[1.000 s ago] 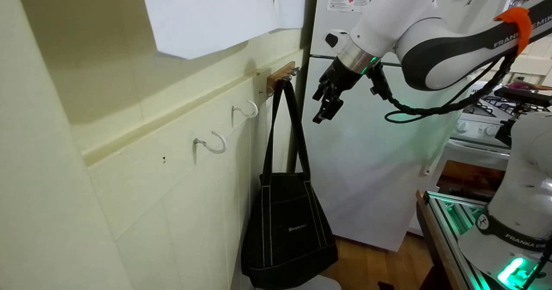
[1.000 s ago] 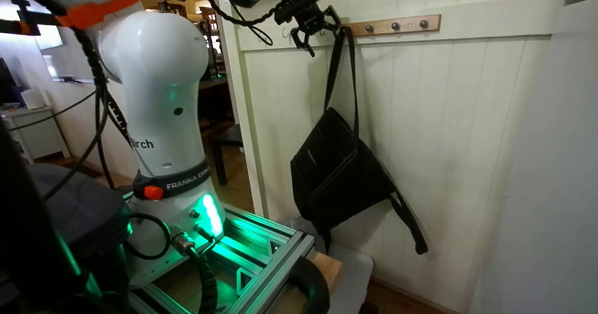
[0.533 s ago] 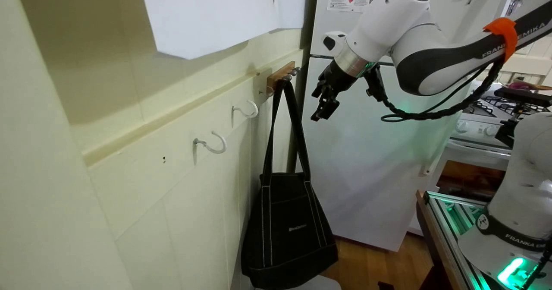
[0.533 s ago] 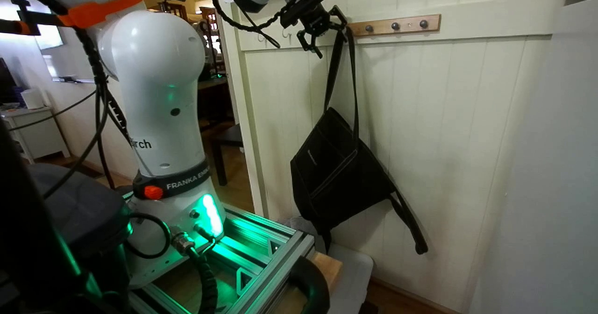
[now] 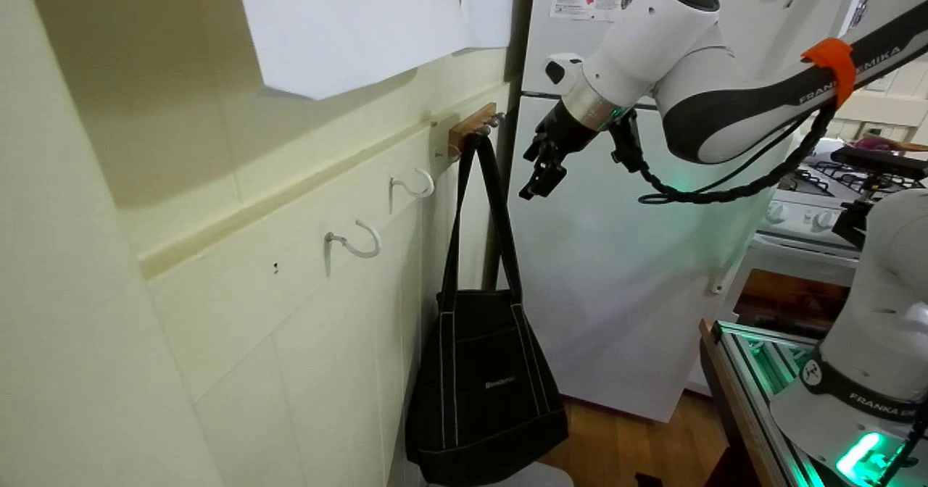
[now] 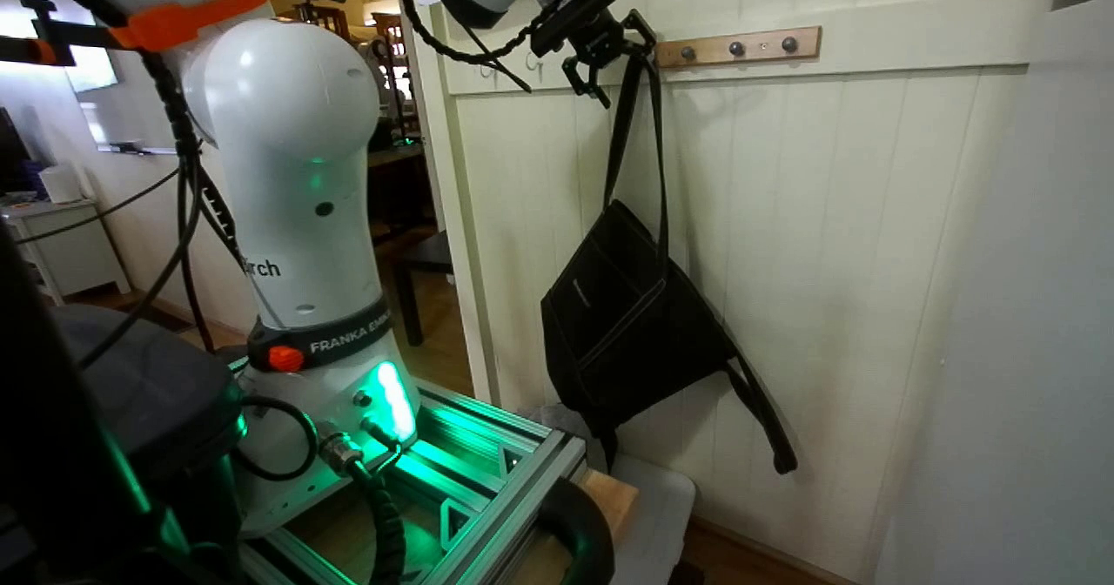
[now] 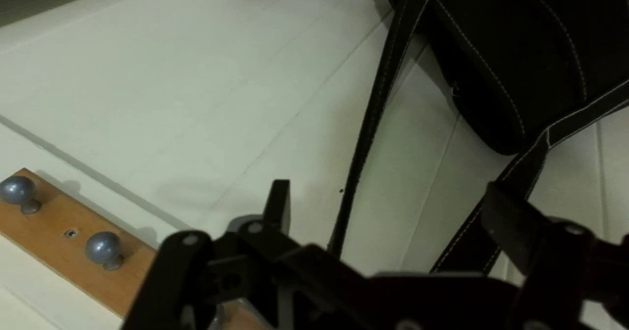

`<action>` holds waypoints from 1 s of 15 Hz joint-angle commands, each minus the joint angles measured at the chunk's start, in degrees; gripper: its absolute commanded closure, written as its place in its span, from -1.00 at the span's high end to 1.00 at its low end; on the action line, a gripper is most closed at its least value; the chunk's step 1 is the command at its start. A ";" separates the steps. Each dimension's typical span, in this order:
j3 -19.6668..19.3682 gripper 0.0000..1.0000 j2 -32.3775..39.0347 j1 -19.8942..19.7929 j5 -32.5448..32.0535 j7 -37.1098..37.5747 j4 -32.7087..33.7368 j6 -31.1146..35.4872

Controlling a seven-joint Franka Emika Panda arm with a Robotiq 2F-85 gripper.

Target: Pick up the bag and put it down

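Observation:
The black fabric bag (image 5: 484, 371) hangs by one loop of its long straps from a knob of the wooden rack on the wall; it also shows in an exterior view (image 6: 631, 324), where another strap dangles below. My gripper (image 5: 530, 174) is open and empty near the top of the straps; in an exterior view the gripper (image 6: 625, 71) overlaps the strap top. In the wrist view, both straps run down between or behind the fingers of the gripper (image 7: 388, 186), with the bag (image 7: 530, 45) at upper right. The right finger overlaps one strap; contact cannot be told. The strap's knob is hidden there.
The wooden rack (image 6: 757, 46) with round knobs is fixed to the panelled wall. White hooks (image 5: 355, 242) stick out beside it. A white fridge (image 5: 616, 277) stands behind the arm. A metal-framed robot stand (image 6: 513, 472) and a pale surface (image 6: 657, 498) lie below the bag.
My open gripper has moved slightly towards the rack and strap top, leftwards in an exterior view and rightwards in an exterior view. The bag has not moved.

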 commanded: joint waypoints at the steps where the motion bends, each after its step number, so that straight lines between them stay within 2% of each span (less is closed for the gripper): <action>1: -0.76 1.00 2.49 -1.82 -4.63 5.15 0.18 6.14; 7: 0.86 1.00 7.33 -7.10 -10.26 12.59 1.17 14.41; 13: 2.96 1.00 10.58 -10.53 -17.74 22.32 3.19 19.33; 14: 3.23 0.87 10.95 -10.81 -18.90 23.77 3.56 19.53; 15: 3.53 0.48 11.31 -11.16 -20.22 25.42 3.95 19.83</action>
